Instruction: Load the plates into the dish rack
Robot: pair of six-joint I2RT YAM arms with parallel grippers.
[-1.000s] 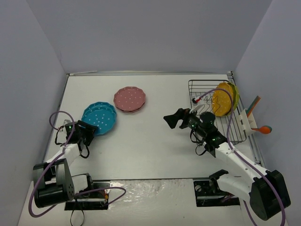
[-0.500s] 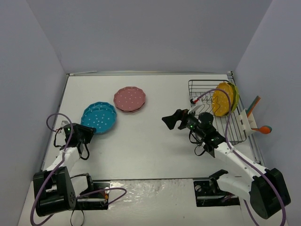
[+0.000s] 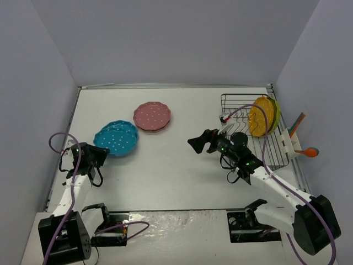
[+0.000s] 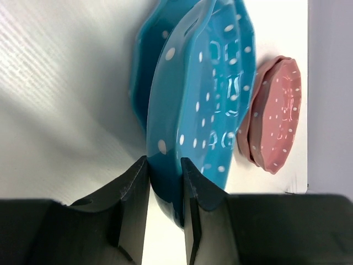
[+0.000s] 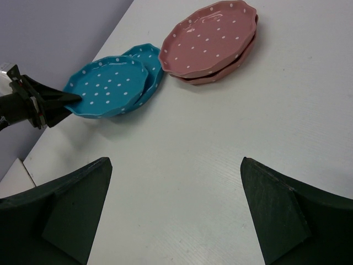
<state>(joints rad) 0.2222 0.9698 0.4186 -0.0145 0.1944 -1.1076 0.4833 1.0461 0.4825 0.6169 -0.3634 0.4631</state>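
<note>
My left gripper (image 3: pixel 98 156) (image 4: pixel 165 165) is shut on the near rim of the top blue plate (image 3: pixel 116 138) (image 4: pixel 204 94) (image 5: pixel 107 85). That plate is tilted up off a second blue plate (image 4: pixel 140 72) (image 5: pixel 148 58) lying under it. Two stacked pink plates (image 3: pixel 151 116) (image 4: pixel 273 118) (image 5: pixel 209 38) lie just beyond. At the right, the black wire dish rack (image 3: pixel 278 149) holds an orange-yellow plate (image 3: pixel 259 118) and a yellow-green plate (image 3: pixel 274 110) upright. My right gripper (image 3: pixel 198 142) (image 5: pixel 176 210) hangs open over bare table mid-right, with nothing between its fingers.
A white holder on the rack's right side carries an orange spoon (image 3: pixel 311 151) and a slim teal-and-orange stick (image 3: pixel 298 122). Grey walls close in the table on the left, back and right. The right arm's cable loops over the rack's front.
The left jaws have closed onto the top blue plate's rim, and the plate has shifted slightly left and tilted. The right gripper has drifted a little to the left, still open.
</note>
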